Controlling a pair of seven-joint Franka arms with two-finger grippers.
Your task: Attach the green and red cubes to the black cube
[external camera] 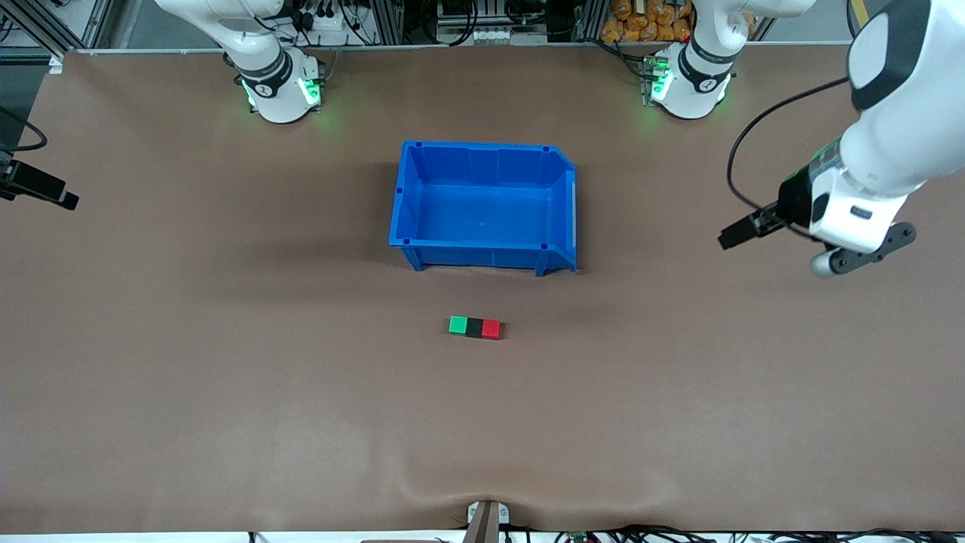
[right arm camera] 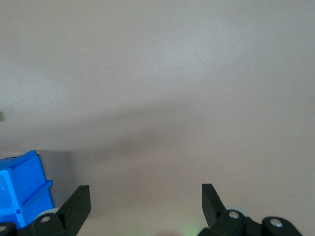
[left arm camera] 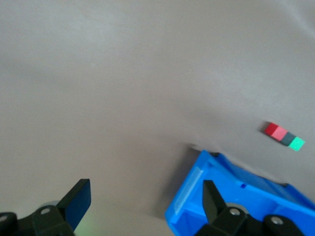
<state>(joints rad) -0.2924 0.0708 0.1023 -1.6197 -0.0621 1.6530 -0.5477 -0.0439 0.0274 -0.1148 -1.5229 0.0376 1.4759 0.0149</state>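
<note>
The green cube [external camera: 457, 325], the black cube [external camera: 474, 327] and the red cube [external camera: 491, 329] lie joined in one row on the table, black in the middle, nearer the front camera than the blue bin. The row also shows in the left wrist view: red [left arm camera: 274, 131], black [left arm camera: 287, 138], green [left arm camera: 297, 144]. My left gripper [left arm camera: 145, 191] is open and empty, up over the table toward the left arm's end [external camera: 859, 253]. My right gripper [right arm camera: 145, 194] is open and empty over bare table; it shows at the left edge of the front view.
The blue bin [external camera: 482, 255] stands empty mid-table, between the arm bases and the cubes. Its corner shows in the left wrist view [left arm camera: 236, 187] and the right wrist view [right arm camera: 24, 187]. A brown mat [external camera: 226, 377] covers the table.
</note>
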